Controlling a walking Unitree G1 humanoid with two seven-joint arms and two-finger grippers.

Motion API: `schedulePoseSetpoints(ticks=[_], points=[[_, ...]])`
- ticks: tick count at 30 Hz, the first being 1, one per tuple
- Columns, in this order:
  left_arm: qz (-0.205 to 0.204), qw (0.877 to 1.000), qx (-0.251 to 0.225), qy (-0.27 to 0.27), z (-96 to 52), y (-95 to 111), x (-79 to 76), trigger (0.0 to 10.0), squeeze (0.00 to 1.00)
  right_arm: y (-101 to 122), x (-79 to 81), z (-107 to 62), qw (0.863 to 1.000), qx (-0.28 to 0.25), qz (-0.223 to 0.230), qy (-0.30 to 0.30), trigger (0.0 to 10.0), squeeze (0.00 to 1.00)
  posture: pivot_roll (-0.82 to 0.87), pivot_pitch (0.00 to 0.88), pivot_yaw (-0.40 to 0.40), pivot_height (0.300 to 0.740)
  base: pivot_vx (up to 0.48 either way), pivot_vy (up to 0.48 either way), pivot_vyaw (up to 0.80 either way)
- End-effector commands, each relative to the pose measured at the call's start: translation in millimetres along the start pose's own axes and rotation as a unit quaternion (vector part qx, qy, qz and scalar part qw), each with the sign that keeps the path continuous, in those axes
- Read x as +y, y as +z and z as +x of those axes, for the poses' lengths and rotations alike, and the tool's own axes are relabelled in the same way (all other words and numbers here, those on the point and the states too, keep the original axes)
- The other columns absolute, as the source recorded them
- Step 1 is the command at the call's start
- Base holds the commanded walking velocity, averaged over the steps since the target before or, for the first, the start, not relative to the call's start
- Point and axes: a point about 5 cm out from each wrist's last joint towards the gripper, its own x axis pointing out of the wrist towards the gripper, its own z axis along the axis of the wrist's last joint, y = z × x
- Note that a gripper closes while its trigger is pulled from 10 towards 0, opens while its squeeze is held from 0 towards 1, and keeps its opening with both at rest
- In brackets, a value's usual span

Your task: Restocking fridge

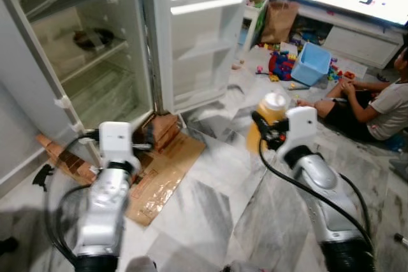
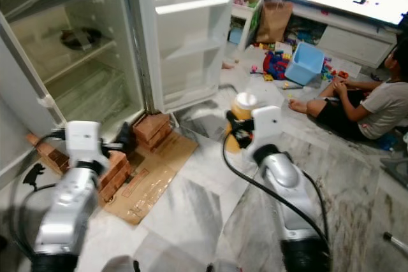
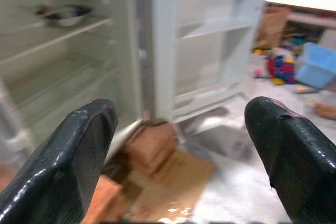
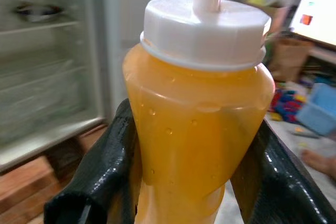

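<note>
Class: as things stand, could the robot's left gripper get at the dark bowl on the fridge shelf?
Probably yes: the fridge stands open, the left gripper is open and empty, and nothing blocks the bowl.

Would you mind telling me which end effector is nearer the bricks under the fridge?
Left. The left end effector hovers open just above the bricks, while the right end effector holds the orange bottle farther away over the marble floor.

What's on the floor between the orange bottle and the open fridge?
In the head views, bare marble floor, then bricks and flattened cardboard at the fridge foot.
</note>
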Motion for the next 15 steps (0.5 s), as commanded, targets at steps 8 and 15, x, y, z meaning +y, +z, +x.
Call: schedulePoseSetpoints(ticks=[8,15], points=[[0.004,0.999,-0.016,0.048,2.3,4.0,16.1,10.0,0.00,9.9,8.4,8.8,0.999,-0.026,-0.010,0.024,10.0,0.00,0.04,0.000,-0.059,0.740,0.000,0.000,0.05],[0.009,0.998,-0.014,0.066,4.5,3.7,19.9,10.0,0.00,9.9,8.6,10.6,0.999,-0.028,-0.012,0.027,10.0,0.00,0.04,0.000,-0.061,0.740,0.000,-0.270,0.61]])
